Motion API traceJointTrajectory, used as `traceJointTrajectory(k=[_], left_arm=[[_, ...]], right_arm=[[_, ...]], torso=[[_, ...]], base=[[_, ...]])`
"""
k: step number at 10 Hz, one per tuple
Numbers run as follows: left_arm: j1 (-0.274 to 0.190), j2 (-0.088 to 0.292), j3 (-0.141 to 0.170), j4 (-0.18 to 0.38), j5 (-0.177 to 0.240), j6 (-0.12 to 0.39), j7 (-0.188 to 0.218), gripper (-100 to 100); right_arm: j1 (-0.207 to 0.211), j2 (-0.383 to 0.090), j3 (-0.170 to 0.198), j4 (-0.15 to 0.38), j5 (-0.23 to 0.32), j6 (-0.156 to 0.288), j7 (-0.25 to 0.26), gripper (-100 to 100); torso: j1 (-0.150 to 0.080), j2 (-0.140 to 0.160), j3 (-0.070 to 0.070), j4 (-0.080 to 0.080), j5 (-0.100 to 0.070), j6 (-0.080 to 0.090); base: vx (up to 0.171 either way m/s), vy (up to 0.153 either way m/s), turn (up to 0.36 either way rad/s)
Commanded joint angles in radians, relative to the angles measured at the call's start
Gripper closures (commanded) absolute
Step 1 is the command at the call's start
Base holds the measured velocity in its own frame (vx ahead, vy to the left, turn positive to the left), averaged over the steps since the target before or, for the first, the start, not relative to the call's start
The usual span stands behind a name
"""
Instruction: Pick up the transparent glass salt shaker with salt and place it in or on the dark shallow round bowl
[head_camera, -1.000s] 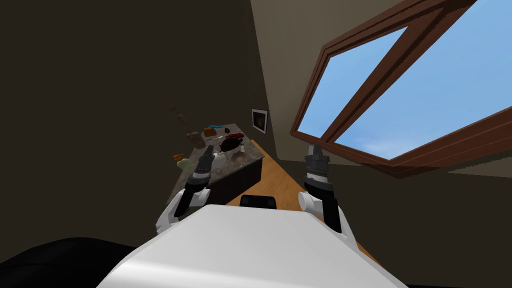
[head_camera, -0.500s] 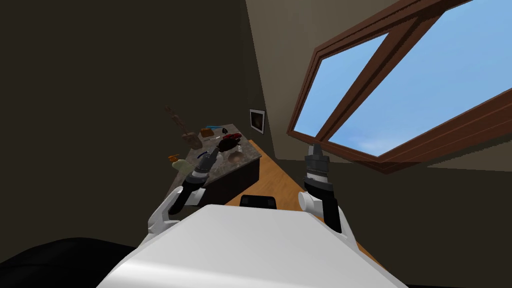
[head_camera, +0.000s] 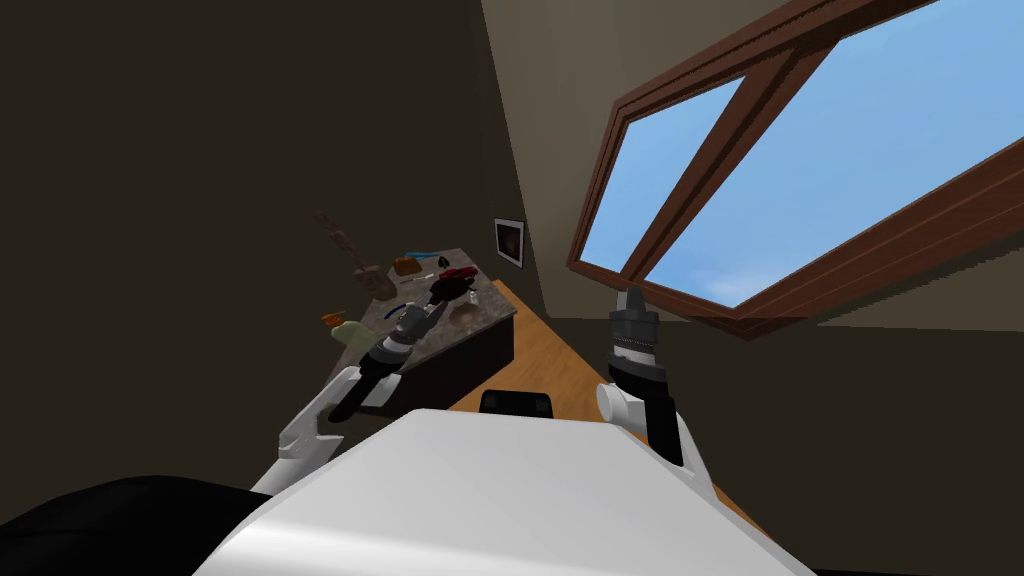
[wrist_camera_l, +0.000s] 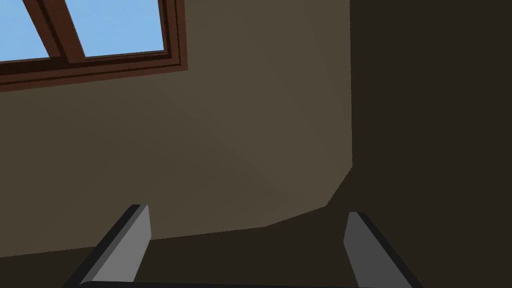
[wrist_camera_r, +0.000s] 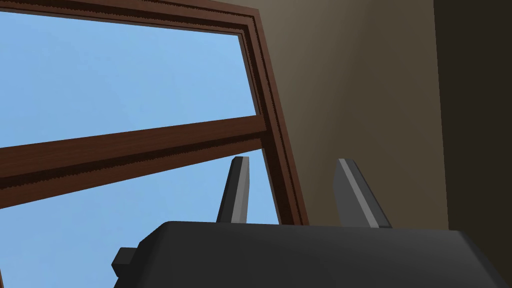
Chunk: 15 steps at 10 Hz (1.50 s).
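Left gripper (head_camera: 428, 311) above the table (head_camera: 492, 306) — jaws wide apart, empty. Dark bowl (head_camera: 447, 288) just beyond the jaws; salt shaker too small to single out among the things nearby. Right gripper (head_camera: 630, 298) off the table — jaws parted.

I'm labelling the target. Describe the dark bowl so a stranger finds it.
Left of the brown-framed window stands a mottled table. Near its far end, just beyond the left gripper, sits the dark bowl: the only black round thing, with something red behind it.

Dim room; bright window (head_camera: 800, 170); corners perhaps splayed.
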Motion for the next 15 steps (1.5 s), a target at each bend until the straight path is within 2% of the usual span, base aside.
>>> traceJointTrajectory(k=[1, 2, 3, 4, 5, 6, 7, 8, 9, 10, 11, 12, 13, 14, 15], left_arm=[[-0.001, 0.021, 0.004, 0.009, -0.024, 0.001, -0.050, -100], [-0.006, 0.064, 0.016, 0.032, -0.066, 0.002, -0.078, -100], [-0.006, 0.064, 0.016, 0.032, -0.073, 0.002, -0.107, -100], [-0.012, 0.106, 0.029, 0.056, -0.113, 0.004, -0.135, -100], [-0.012, 0.106, 0.029, 0.056, -0.126, 0.004, -0.162, -100], [-0.012, 0.106, 0.029, 0.056, -0.126, 0.004, -0.171, -100], [-0.018, 0.145, 0.041, 0.082, -0.172, 0.006, -0.209, -100], [-0.018, 0.145, 0.041, 0.082, -0.182, 0.006, -0.233, -100], [-0.024, 0.183, 0.052, 0.110, -0.220, 0.009, -0.263, -100], [-0.024, 0.183, 0.052, 0.110, -0.242, 0.009, -0.292, -100], [-0.031, 0.219, 0.063, 0.139, -0.276, 0.011, -0.320, -100], [-0.031, 0.219, 0.063, 0.139, -0.306, 0.011, -0.349, -100], [-0.031, 0.219, 0.063, 0.139, -0.306, 0.011, -0.361, -100], [-0.038, 0.253, 0.073, 0.169, -0.350, 0.014, -0.398, -100], [-0.038, 0.253, 0.073, 0.169, -0.373, 0.014, -0.425, -100]], right_arm=[[0.000, 0.000, 0.000, 0.000, 0.000, 0.000, 0.000, 0], [0.000, 0.000, 0.000, 0.000, 0.000, 0.000, 0.000, 0], [0.000, 0.000, 0.000, 0.000, 0.000, 0.000, 0.000, 0], [0.000, 0.000, 0.000, 0.000, 0.000, 0.000, 0.000, 0], [0.000, 0.000, 0.000, 0.000, 0.000, 0.000, 0.000, 0], [0.000, 0.000, 0.000, 0.000, 0.000, 0.000, 0.000, 0], [0.000, 0.000, 0.000, 0.000, 0.000, 0.000, 0.000, 0], [0.000, 0.000, 0.000, 0.000, 0.000, 0.000, 0.000, 0], [0.000, 0.000, 0.000, 0.000, 0.000, 0.000, 0.000, 0], [0.000, 0.000, 0.000, 0.000, 0.000, 0.000, 0.000, 0], [0.000, 0.000, 0.000, 0.000, 0.000, 0.000, 0.000, 0], [0.000, 0.000, 0.000, 0.000, 0.000, 0.000, 0.000, 0], [0.000, 0.000, 0.000, 0.000, 0.000, 0.000, 0.000, 0], [0.000, 0.000, 0.000, 0.000, 0.000, 0.000, 0.000, 0], [0.000, 0.000, 0.000, 0.000, 0.000, 0.000, 0.000, 0]], torso=[[0.000, 0.000, 0.000, 0.000, 0.000, 0.000], [0.001, 0.000, 0.000, 0.000, 0.000, 0.000], [0.001, 0.000, 0.000, 0.000, 0.000, 0.000], [0.001, 0.000, 0.000, 0.000, 0.000, 0.000], [-0.001, -0.001, -0.001, 0.000, 0.000, 0.000], [0.000, -0.001, -0.001, 0.000, 0.000, 0.000], [0.002, 0.000, 0.000, 0.000, 0.000, 0.000], [0.001, 0.000, 0.000, 0.000, 0.000, 0.000], [0.001, -0.001, 0.000, 0.000, 0.000, 0.000], [0.000, -0.001, 0.000, 0.000, 0.000, 0.000], [0.000, -0.001, -0.001, 0.000, 0.000, 0.000], [-0.001, -0.002, -0.001, 0.000, 0.000, 0.000], [0.000, -0.002, -0.001, 0.000, 0.000, 0.000], [0.003, -0.001, -0.001, 0.000, 0.000, -0.001], [0.001, -0.001, -0.001, 0.000, 0.000, 0.000]], base=[[-0.006, -0.057, -0.041], [-0.003, -0.062, -0.073], [0.004, -0.059, -0.029], [0.018, -0.085, -0.066], [0.010, -0.070, -0.028], [-0.002, -0.027, 0.009], [-0.001, -0.052, -0.062], [0.007, -0.052, -0.033], [0.010, -0.083, -0.062], [0.016, -0.074, -0.027], [0.028, -0.082, -0.050], [0.029, -0.066, -0.026], [0.012, -0.024, 0.004], [0.015, -0.053, -0.062], [0.019, -0.060, -0.024]])
